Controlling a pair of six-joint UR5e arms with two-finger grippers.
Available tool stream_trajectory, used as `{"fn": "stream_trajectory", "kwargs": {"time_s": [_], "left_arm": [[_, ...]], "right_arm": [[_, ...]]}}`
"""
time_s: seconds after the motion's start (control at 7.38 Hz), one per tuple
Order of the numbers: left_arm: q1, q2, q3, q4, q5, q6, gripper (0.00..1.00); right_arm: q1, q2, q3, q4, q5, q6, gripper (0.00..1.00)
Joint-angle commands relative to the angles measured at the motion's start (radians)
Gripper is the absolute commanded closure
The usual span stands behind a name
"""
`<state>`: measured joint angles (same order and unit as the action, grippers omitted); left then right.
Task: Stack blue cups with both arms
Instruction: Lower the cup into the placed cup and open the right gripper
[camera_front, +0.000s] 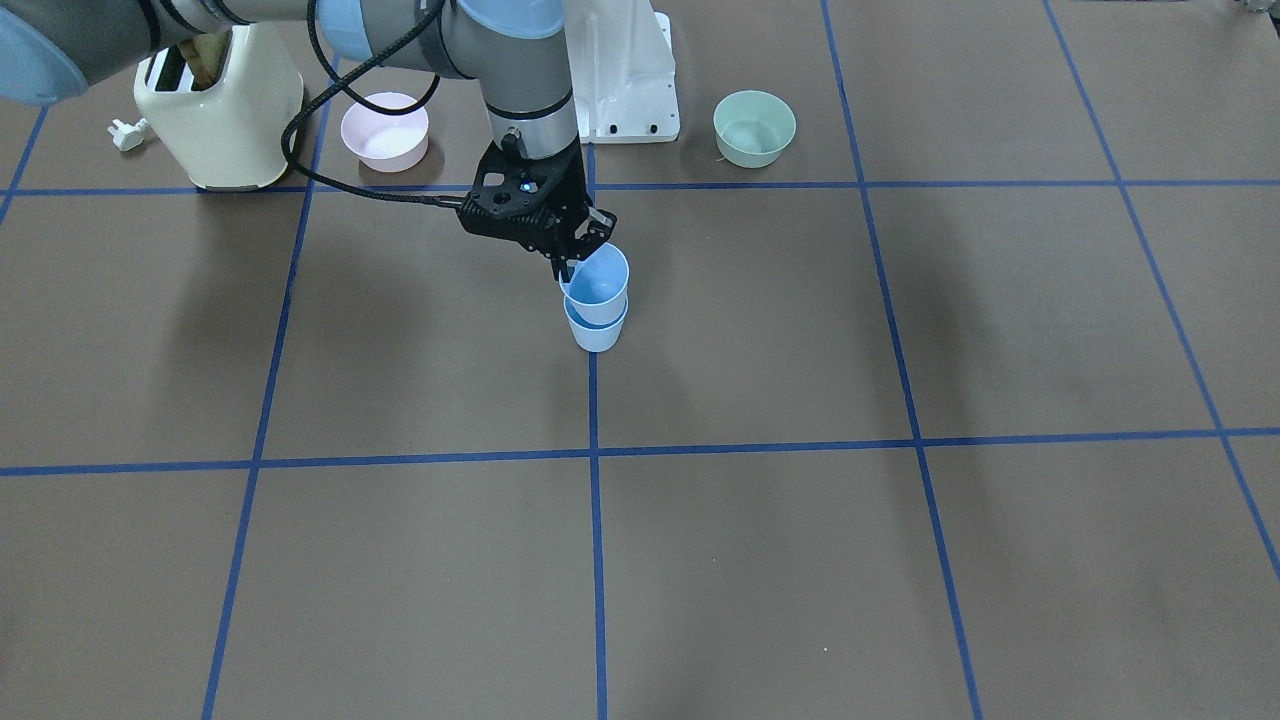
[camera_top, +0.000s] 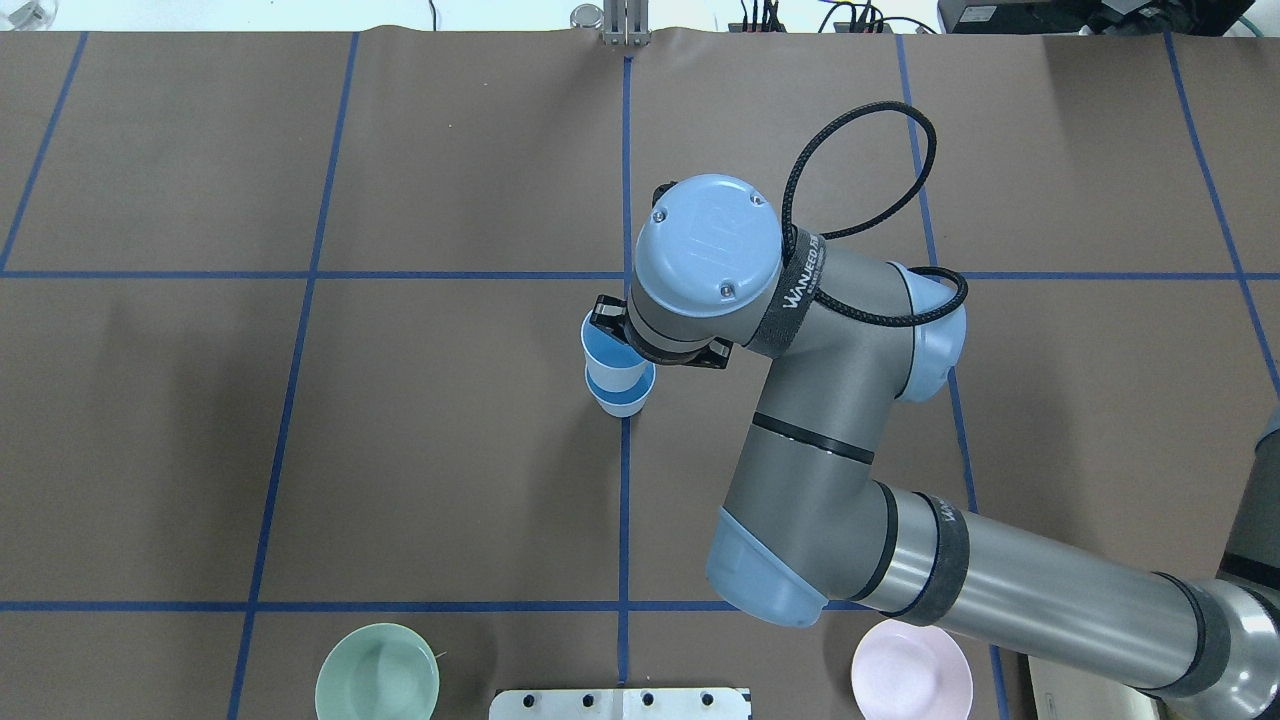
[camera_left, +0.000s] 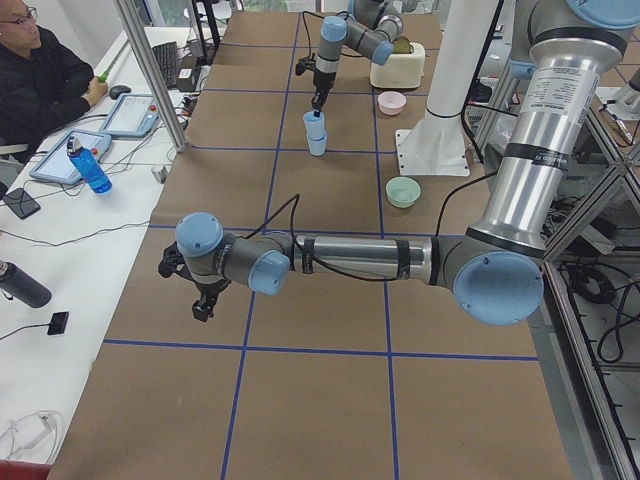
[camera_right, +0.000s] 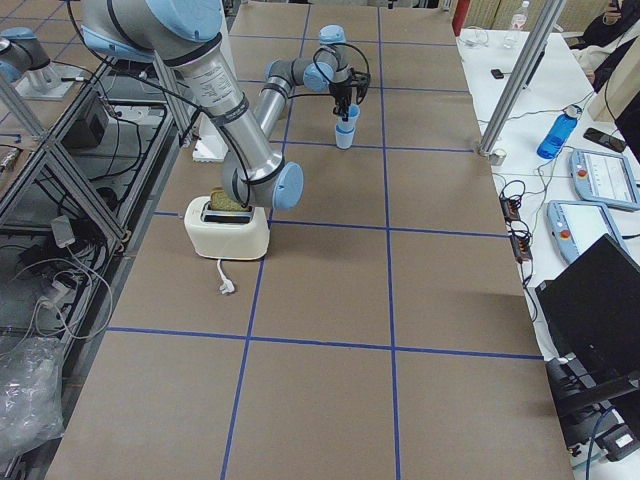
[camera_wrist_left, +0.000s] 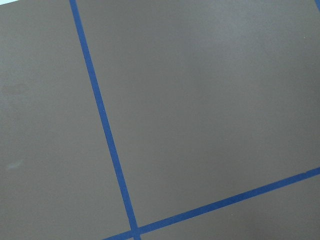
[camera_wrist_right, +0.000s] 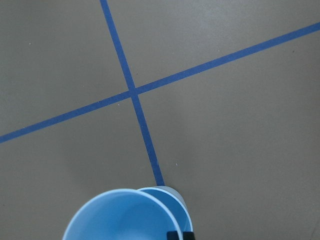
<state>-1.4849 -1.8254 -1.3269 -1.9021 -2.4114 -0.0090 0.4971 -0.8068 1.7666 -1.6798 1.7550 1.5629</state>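
Observation:
Two pale blue cups stand near the table's middle on a blue tape line. The upper cup (camera_front: 600, 280) sits tilted inside the lower cup (camera_front: 597, 330). My right gripper (camera_front: 568, 268) comes down from above and is shut on the upper cup's rim on its left side in the front view. The right wrist view shows the upper cup's (camera_wrist_right: 120, 215) bright blue inside, with the lower cup's rim (camera_wrist_right: 175, 202) behind it. My left gripper (camera_left: 203, 308) hangs over bare table far from the cups. It shows only in the exterior left view, and it is open.
A pink bowl (camera_front: 385, 130), a cream toaster (camera_front: 220, 105) and a mint-green bowl (camera_front: 754, 127) stand along the robot's side of the table, on either side of the white mounting base (camera_front: 625, 90). An operator (camera_left: 40, 70) sits at a side desk.

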Motion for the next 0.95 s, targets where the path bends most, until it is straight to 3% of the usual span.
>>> {"fn": "stream_trajectory", "kwargs": {"time_s": [0.0,0.27,0.41,0.54,0.81], "left_arm": [[0.0,0.0,0.0,0.0,0.0,-0.002,0.03],[0.0,0.0,0.0,0.0,-0.002,-0.003,0.03],[0.0,0.0,0.0,0.0,-0.002,-0.005,0.03],[0.0,0.0,0.0,0.0,-0.002,-0.005,0.03],[0.0,0.0,0.0,0.0,-0.002,-0.005,0.03]], "right_arm": [[0.0,-0.002,-0.001,0.0,0.0,-0.003,1.0],[0.0,-0.005,0.001,0.002,-0.002,-0.007,1.0],[0.001,-0.005,0.002,0.002,-0.012,-0.015,0.64],[0.0,-0.011,0.007,0.002,-0.015,-0.015,0.01],[0.001,-0.009,0.011,0.0,-0.029,-0.026,0.0]]}}
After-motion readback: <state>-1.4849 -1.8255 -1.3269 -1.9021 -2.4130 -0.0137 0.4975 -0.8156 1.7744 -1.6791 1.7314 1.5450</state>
